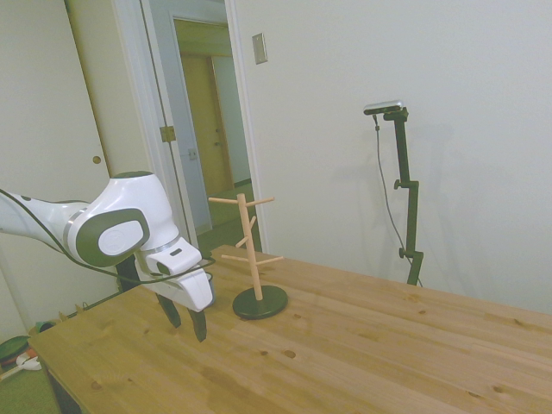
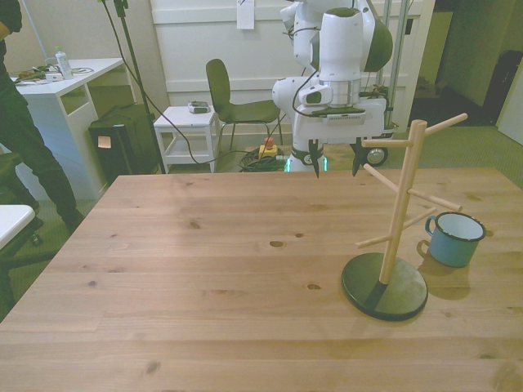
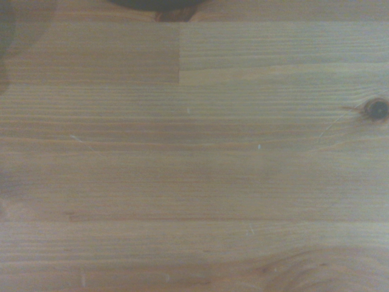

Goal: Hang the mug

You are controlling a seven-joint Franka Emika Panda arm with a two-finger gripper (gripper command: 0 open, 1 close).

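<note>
1. The mug (image 2: 455,238) stands upright on the table (image 2: 204,261), just beside the peg stand (image 2: 396,237) at the front view's right; the side view hides it
2. The wrist view shows blurred wood grain, a knot and a dark rounded edge at the top
3. No legible writing
4. The gripper (image 2: 335,161) hangs spread and empty over the far edge
5. A person's leg (image 2: 29,155) is cut off at the front view's left

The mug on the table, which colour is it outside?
Light blue, the mug shows best in the front view.
</note>
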